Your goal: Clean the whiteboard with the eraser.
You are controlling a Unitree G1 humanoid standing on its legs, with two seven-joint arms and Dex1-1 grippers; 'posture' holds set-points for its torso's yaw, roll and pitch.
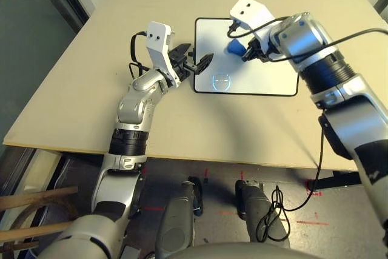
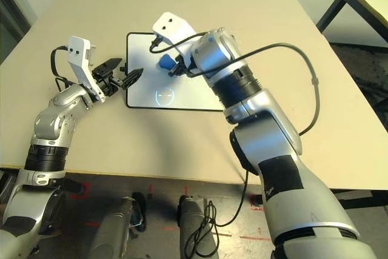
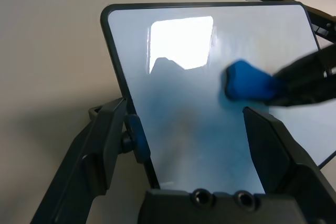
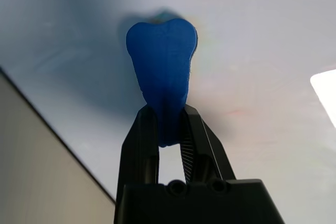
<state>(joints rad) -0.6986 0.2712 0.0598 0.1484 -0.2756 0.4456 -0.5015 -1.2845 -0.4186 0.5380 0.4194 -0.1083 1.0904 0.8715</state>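
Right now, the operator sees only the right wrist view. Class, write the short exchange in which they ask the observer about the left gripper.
Operator: I see the eraser in my right gripper. Where is the left gripper?
Observer: At the left edge of the whiteboard.
Operator: Are its fingers open or shut?
Observer: Open, spread well apart.
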